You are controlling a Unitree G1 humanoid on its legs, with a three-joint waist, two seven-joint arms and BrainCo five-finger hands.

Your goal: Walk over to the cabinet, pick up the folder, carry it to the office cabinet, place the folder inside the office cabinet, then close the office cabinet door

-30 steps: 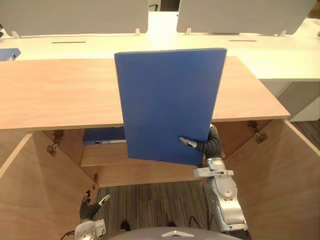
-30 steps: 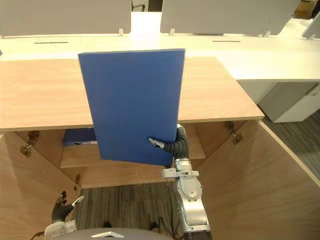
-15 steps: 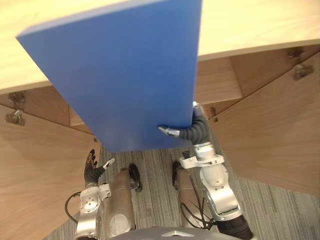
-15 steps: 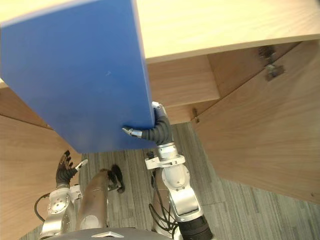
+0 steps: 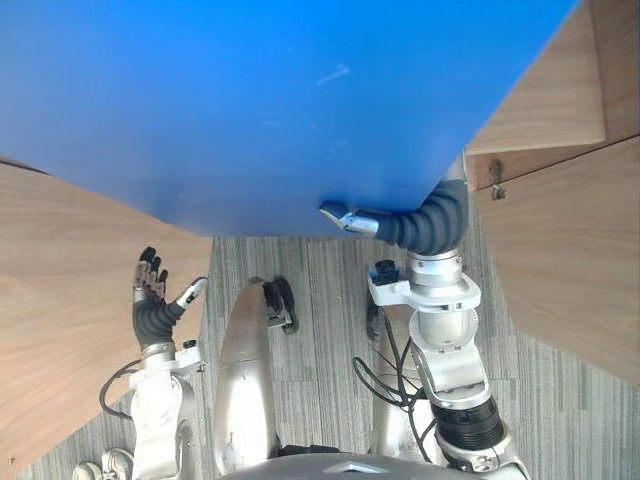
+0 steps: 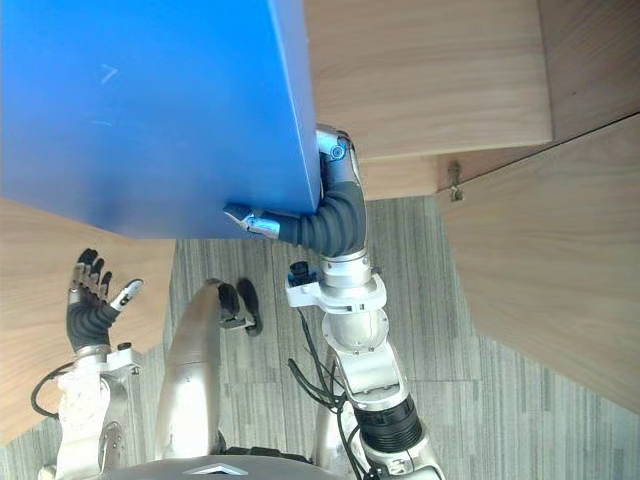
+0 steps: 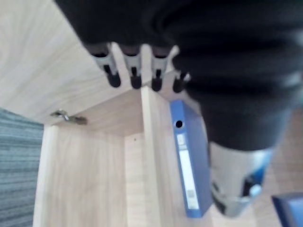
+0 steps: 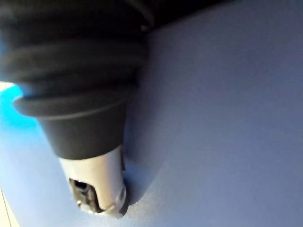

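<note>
A: Where's the folder rn?
B: Up in the R hand, off the floor, in front of the open cab. Broad blue face toward the head cam, covering most of the upper view.
A: Grip?
B: Thumb clamped on the near face right at the bottom edge, by the lower R corner. The other fingers go behind the board and can't be seen, but it reads as a pinch across the thickness. R wrist view shows the thumb flat on blue.
A: L hand?
B: Low on the L, fingers straight and spread, holding nothing. Just beside the L door, well apart from the folder.
A: So which way does it lie from the hand?
B: Up and fwd. The hand's at the bottom edge and the long axis runs away from it toward the cab, top edge out of frame. Board's tilted, bottom edge dips lowest.
A: Target?
B: The opening between L door and R door. L wrist view shows a shelf inside w/ a blue binder on it.
A: Next move, imo?
B: R arm only, since it has the load. Prob needs to drop the far end and push fwd into the opening, top edge leading. Risk: one-corner pinch on a big board, so it could swing or catch the shelf front.
</note>
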